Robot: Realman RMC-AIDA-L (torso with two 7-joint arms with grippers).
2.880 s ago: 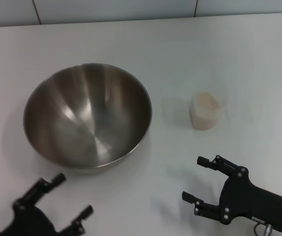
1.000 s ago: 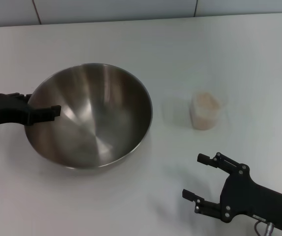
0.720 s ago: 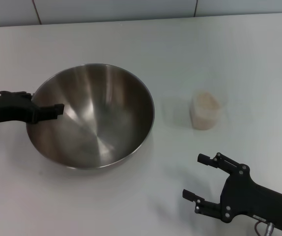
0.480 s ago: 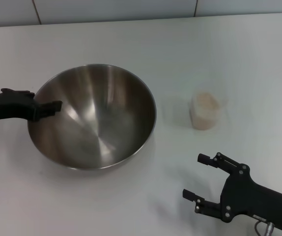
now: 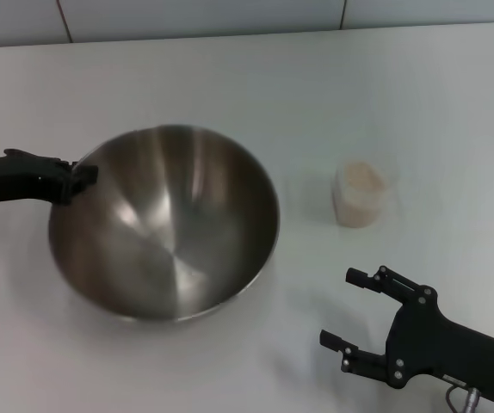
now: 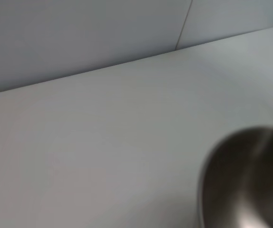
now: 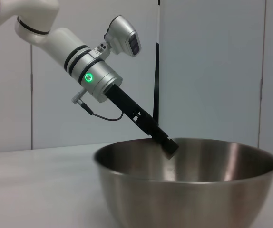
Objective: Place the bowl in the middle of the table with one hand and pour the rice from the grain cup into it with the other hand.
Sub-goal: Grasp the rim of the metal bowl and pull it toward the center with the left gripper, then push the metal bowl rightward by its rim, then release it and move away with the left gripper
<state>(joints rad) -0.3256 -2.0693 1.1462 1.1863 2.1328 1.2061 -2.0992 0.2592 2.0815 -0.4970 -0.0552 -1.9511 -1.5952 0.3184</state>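
The large steel bowl [image 5: 165,224] sits left of the middle of the white table [image 5: 316,86]. My left gripper [image 5: 78,178] comes in from the left and is shut on the bowl's left rim. It also shows in the right wrist view [image 7: 168,145], clamped on the far rim of the bowl [image 7: 189,190]. The left wrist view shows part of the bowl [image 6: 250,185]. The clear grain cup [image 5: 361,194], filled with pale rice [image 5: 361,177], stands upright to the right of the bowl. My right gripper [image 5: 337,308] is open and empty near the front right, short of the cup.
A grey wall panel [image 5: 230,15] runs along the table's far edge. Bare tabletop lies between the bowl and the cup and behind both.
My left gripper came up from the front left, took hold of the bowl's left rim, and the bowl has shifted a little right and looks larger. The right arm has not moved.
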